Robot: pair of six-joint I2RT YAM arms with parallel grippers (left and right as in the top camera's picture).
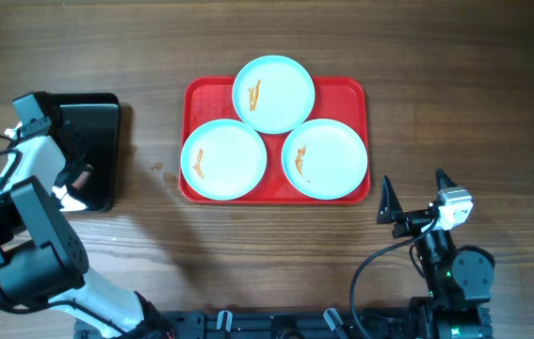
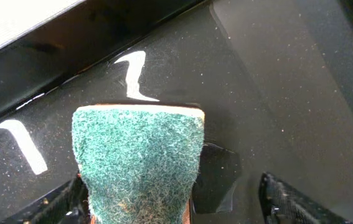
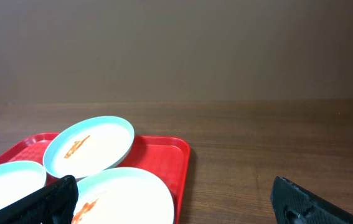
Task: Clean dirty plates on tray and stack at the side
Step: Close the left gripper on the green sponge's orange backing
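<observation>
Three pale blue plates sit on the red tray [image 1: 347, 94]: one at the back [image 1: 273, 92], one front left [image 1: 224, 158], one front right [image 1: 325, 158]. Each has a small orange smear. My left gripper [image 1: 73, 184] is over the black tray [image 1: 97, 122]. In the left wrist view it [image 2: 176, 208] is open around a green sponge [image 2: 139, 162]; the sponge lies against the left finger, with a gap to the right finger. My right gripper [image 1: 412, 181] is open and empty, to the right of the red tray's front right corner. The right wrist view shows the red tray [image 3: 164, 155] and plates [image 3: 89, 146] [image 3: 126, 196] ahead of it.
The black tray [image 2: 276, 93] is wet and shiny, left of the red tray. Bare wooden table lies between the two trays and to the right of the red tray [image 3: 276, 143]. A small stain marks the wood near the red tray's left edge [image 1: 156, 168].
</observation>
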